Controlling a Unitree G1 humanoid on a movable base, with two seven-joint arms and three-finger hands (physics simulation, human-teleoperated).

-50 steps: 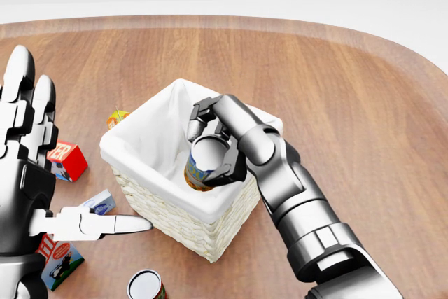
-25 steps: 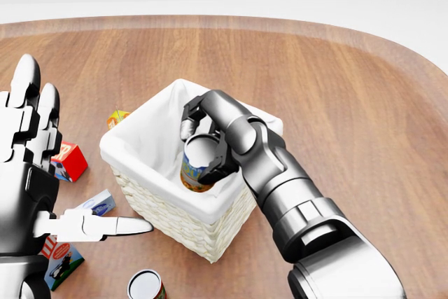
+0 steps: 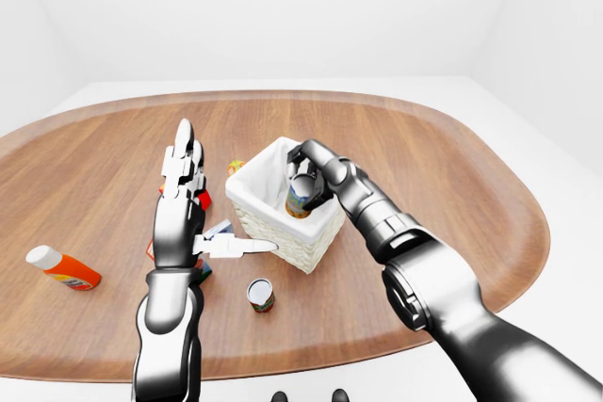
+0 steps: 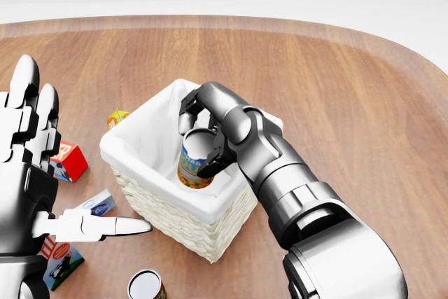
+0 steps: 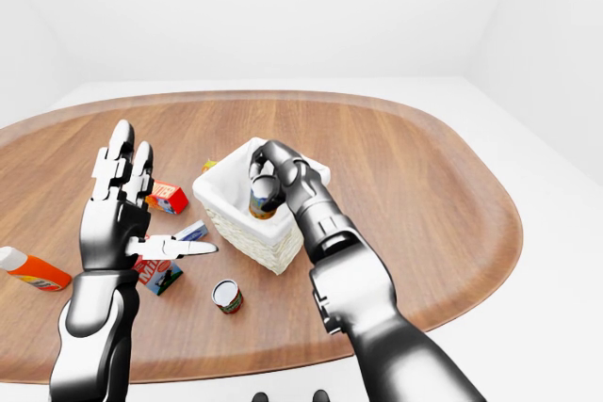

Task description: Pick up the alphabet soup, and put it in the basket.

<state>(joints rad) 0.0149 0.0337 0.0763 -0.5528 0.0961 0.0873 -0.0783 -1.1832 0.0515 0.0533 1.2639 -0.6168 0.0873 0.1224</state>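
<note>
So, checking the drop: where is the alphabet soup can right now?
In the head view's middle, the alphabet soup can is gripped by the right hand, held partly down inside the white-lined wicker basket.

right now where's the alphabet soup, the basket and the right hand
alphabet soup (image 4: 193, 166), head view, on its label side
basket (image 4: 178, 223), head view, on the woven wall nearest the view's bottom
right hand (image 4: 203, 125), head view, between the fingertips round the can's top

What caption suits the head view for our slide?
Right hand holds the alphabet soup over the white-lined basket; left hand open beside it.
</note>
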